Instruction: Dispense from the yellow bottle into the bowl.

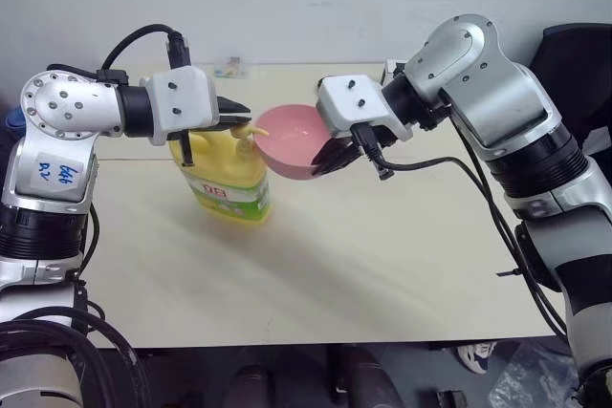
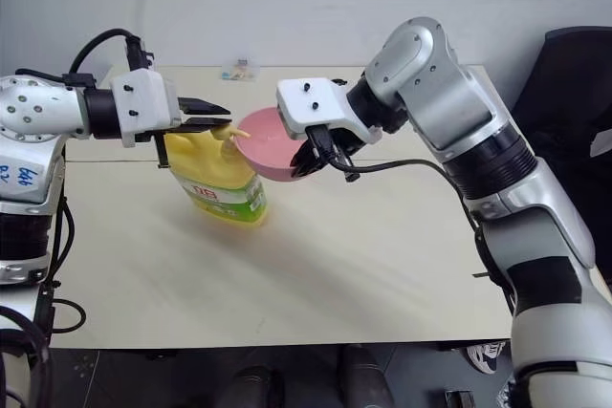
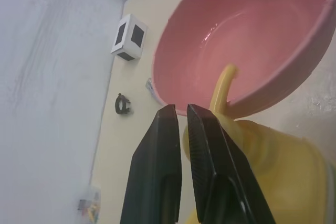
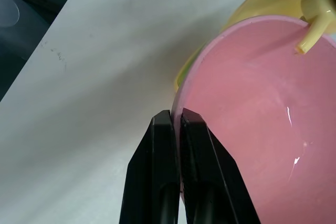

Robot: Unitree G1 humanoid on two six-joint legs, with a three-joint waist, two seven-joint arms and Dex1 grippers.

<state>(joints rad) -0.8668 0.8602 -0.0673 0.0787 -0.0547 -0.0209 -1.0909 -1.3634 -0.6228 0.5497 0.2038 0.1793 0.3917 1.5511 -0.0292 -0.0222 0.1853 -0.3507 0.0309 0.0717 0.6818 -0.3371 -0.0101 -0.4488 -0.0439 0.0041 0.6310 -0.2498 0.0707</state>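
The yellow bottle (image 1: pixel 229 181) stands on the table with its green-white label facing me. Its curved pump spout (image 3: pixel 223 83) reaches over the rim of the pink bowl (image 1: pixel 290 136). My right gripper (image 4: pixel 176 116) is shut on the bowl's rim and holds the bowl tilted in the air beside the bottle's top. My left gripper (image 3: pixel 181 111) is shut and empty, its fingers lying just over the pump head; I cannot tell whether they touch it. The bowl's inside (image 4: pixel 257 129) shows a wet gleam.
The beige table (image 1: pixel 382 255) has open room in front and to the right. At its back lie a small white cube with black squares (image 3: pixel 128 36), a small black ring (image 3: pixel 122 103) and a little colourful item (image 1: pixel 229 68). A dark chair (image 1: pixel 579 54) stands off the right edge.
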